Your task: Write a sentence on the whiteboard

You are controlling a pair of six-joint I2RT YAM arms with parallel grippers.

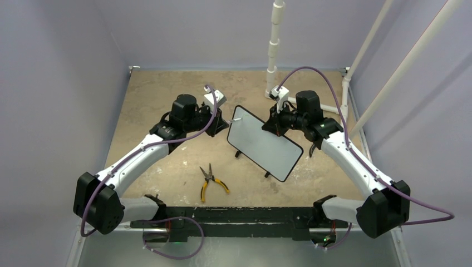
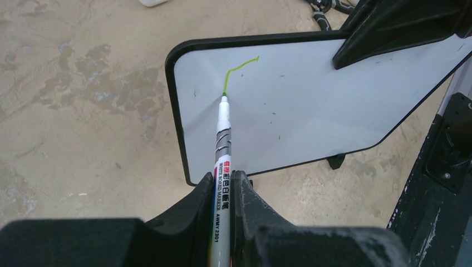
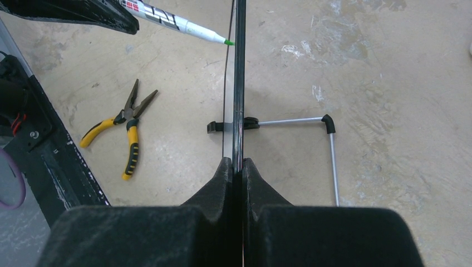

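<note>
Ana: What does the overhead view show?

Ben: A tan table [image 1: 150, 92], walled in on its left, far and right sides. The whiteboard [image 1: 266, 143] stands upright mid-table, set diagonally between the two arms. Bare surface lies open at the far left. A white pipe [image 1: 274, 50] rises at the far side, just behind the right arm. Yellow-handled pliers [image 1: 210, 182] lie near the front edge, apart from the board's feet.

Ana: And the left wrist view?

Ben: The left gripper [image 2: 222, 181] is clenched on a marker [image 2: 223, 133], whose green tip touches the board's face near one rounded corner. Of the sentence [image 2: 238, 68], only one thin curved green line shows, running up from the tip. The barrel reads "AWMY 2301". Smaller print seems to say "WHITE BOARD MARKER", though it is tiny.

Ana: The right wrist view?

Ben: The right gripper [image 3: 234, 164] is clamped tight on the board's upper edge, which shows edge-on as a thin black line running away from the fingers. The marker tip meets the board on its left side. A wire stand [image 3: 331, 150] juts out on the right. The pliers lie to the left, well apart from the board.
</note>
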